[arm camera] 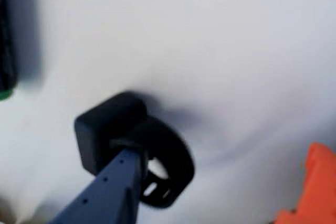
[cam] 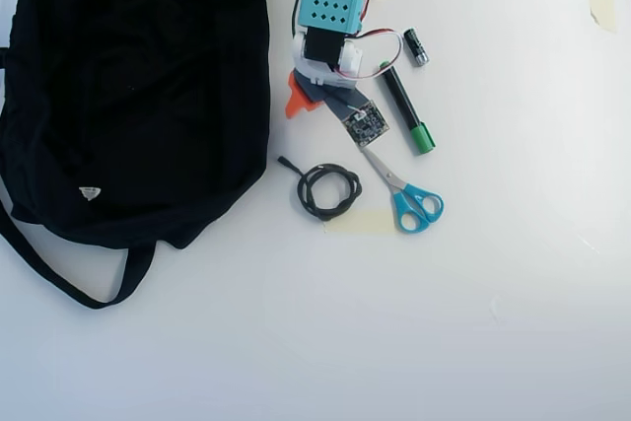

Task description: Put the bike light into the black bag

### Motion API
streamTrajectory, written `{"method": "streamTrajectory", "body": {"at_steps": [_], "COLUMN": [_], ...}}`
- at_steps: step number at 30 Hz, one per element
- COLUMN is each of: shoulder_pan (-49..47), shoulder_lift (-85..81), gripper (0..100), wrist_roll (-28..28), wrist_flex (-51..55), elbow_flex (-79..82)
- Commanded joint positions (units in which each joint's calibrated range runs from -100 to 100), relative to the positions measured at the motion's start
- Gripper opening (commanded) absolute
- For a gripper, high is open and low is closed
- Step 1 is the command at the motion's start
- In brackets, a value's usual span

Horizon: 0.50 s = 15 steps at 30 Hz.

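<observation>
Overhead view, left to right: black bag (cam: 138, 86) flat on white worktop (cam: 444, 322); coiled cable (cam: 329, 190); arm over claw (cam: 308, 98); scissors (cam: 404, 194); green-capped marker (cam: 404, 108). Wrist view: bike light (arm camera: 134, 145) on worktop, blue finger (arm camera: 113, 187) through/against ring; grip state unclear.

The arm (cam: 330, 36) reaches down from the top edge beside the bag (cam: 128, 86), its gripper (arm camera: 134, 166) low, blue finger (arm camera: 113, 187) against the light (arm camera: 131, 140).

Black ring-strapped bike light (arm camera: 131, 145) on the white table; slumped black bag (cam: 138, 86) at overhead view's left
</observation>
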Motion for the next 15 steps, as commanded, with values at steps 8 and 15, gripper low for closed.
{"method": "streamTrajectory", "body": {"at_steps": [8, 15], "shoulder_pan": [0.8, 0.8], "shoulder_lift": [0.0, 0.0], "gripper": [37, 37], "wrist_roll": [0.3, 0.2], "wrist_flex": [-2.9, -10.1], "elbow_flex": [0.3, 3.6]}}
